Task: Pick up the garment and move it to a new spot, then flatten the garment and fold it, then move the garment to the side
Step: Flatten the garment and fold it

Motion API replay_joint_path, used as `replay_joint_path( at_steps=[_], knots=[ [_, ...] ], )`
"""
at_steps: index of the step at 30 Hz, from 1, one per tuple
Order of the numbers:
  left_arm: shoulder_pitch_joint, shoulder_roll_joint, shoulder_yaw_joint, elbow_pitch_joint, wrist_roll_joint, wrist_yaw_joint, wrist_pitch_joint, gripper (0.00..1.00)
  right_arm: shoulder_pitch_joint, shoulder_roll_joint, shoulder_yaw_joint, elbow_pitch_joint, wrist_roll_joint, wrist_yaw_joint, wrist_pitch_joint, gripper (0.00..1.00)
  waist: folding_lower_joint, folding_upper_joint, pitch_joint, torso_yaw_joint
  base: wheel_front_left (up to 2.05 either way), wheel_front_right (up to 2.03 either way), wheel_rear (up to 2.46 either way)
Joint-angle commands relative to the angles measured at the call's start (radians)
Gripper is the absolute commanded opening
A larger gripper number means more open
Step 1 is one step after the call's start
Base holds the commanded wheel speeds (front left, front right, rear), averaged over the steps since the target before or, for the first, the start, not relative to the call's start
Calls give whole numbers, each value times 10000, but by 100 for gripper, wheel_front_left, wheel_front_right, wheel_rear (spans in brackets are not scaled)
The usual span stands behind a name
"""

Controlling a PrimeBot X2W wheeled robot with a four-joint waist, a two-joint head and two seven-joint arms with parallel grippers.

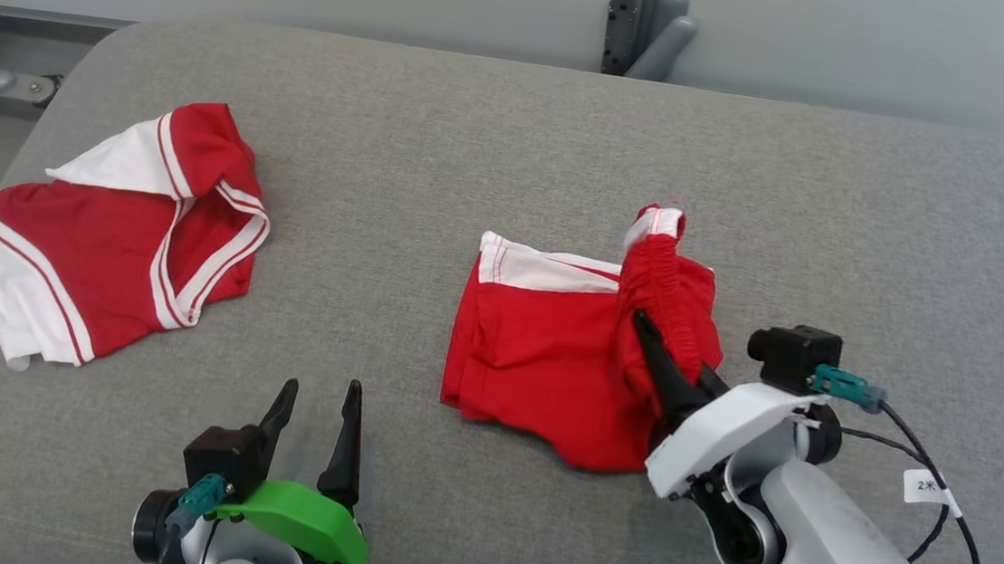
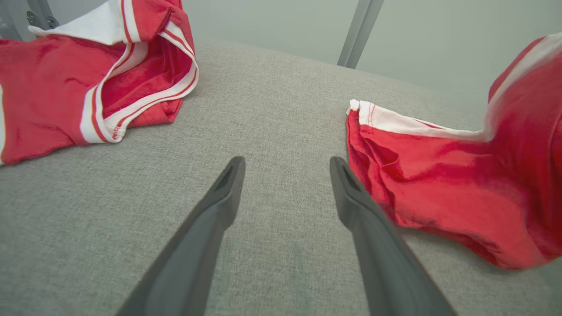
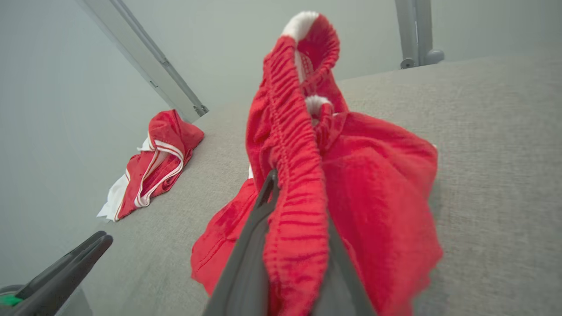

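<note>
Grey woven fabric covers the table (image 1: pixel 499 109) I am working over. My right arm (image 1: pixel 816 537) comes in from the lower right of the head view, forearm angled up and to the left. Its wrist is tilted so the right gripper (image 1: pixel 653 339) points into the right end of the garment (image 1: pixel 532 348). My left arm (image 1: pixel 241 559) sits low at the near edge. The left gripper (image 1: pixel 322 389) points straight away from me over bare table, between the two pieces of clothing and touching neither.

The garment, red with a white band, lies right of the table's middle. Its left part is flat on the fabric and its right end is lifted off it. I have wide bare surface beyond it toward the far edge and out to the right. A second garment (image 1: pixel 115 239), red with white striped trim, lies crumpled well apart, near the left edge. A grey metal post (image 1: pixel 643 22) stands just behind the far edge.

The right gripper is clenched on the garment's gathered elastic waistband (image 3: pixel 294 175). One dark finger (image 3: pixel 263 206) shows along its left side and the other is under the cloth. The waistband stands up in a loop past the fingertips. The left gripper is spread wide with nothing between its fingers.
</note>
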Motion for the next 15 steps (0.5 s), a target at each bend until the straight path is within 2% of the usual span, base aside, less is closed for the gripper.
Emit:
replay_joint_path(
  at_steps=[1,5,6,7,8,15],
  knots=[
    [200,34,-46,13,-52,13,-2,100,-233,80,225,168,-51,-4,101,0,0,0,-16,616,0,0,0],
    [163,32,-214,79,-142,-76,-2,100,-639,432,376,986,158,-2,-18,0,0,0,104,1258,0,0,0],
    [136,31,-248,145,-87,-93,-2,100,-774,522,490,1216,228,-1,-17,11,0,0,126,1397,0,0,0],
    [107,32,-256,198,-75,-94,-2,100,-883,628,636,1396,377,-1,-8,47,0,0,141,1522,0,0,0],
    [91,37,-236,228,-79,-87,-2,100,-998,683,718,1576,519,-1,-89,100,0,0,157,1623,0,0,0],
    [246,29,-49,329,4,-91,-2,100,-1638,811,1679,2055,1064,-1,-580,100,0,0,130,1792,0,0,0]
  ],
)
